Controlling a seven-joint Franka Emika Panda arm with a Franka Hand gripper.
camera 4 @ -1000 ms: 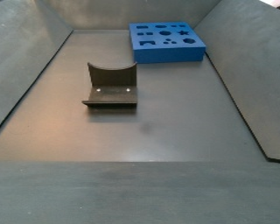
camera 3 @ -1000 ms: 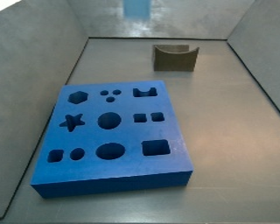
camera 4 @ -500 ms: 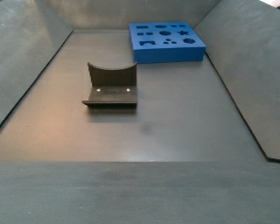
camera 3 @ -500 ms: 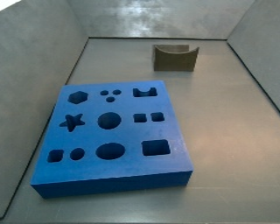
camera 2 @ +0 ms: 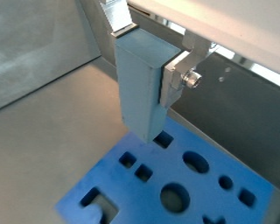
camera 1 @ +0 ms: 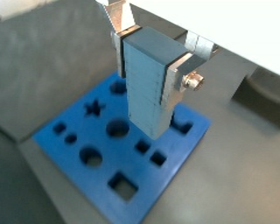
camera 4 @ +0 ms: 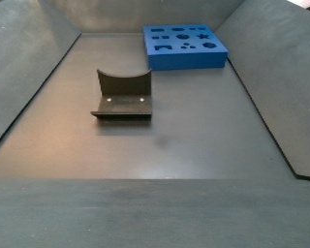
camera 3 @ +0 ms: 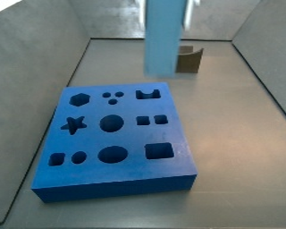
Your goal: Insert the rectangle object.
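Note:
My gripper (camera 1: 150, 55) is shut on the rectangle object (camera 1: 149, 101), a smooth pale grey-blue block held upright by its top end. It also shows between the fingers in a wrist view (camera 2: 140, 87). Both wrist views show it hanging above the blue board (camera 1: 101, 144) with shaped holes, its lower end over the board's far part (camera 2: 166, 188). In a side view the block (camera 3: 166, 38) hangs high, above the board's far edge (camera 3: 115, 134), and the gripper's fingertips show at the top edge. Neither shows in a side view where the board (camera 4: 184, 46) lies far back.
The dark fixture (camera 4: 123, 97) with a U-shaped notch stands on the grey floor apart from the board. It shows partly behind the block in a side view (camera 3: 191, 59). Grey walls (camera 4: 28, 68) enclose the floor on all sides.
The held block has come down into a side view from the top edge and now hangs in front of the fixture. The board and the fixture have not moved.

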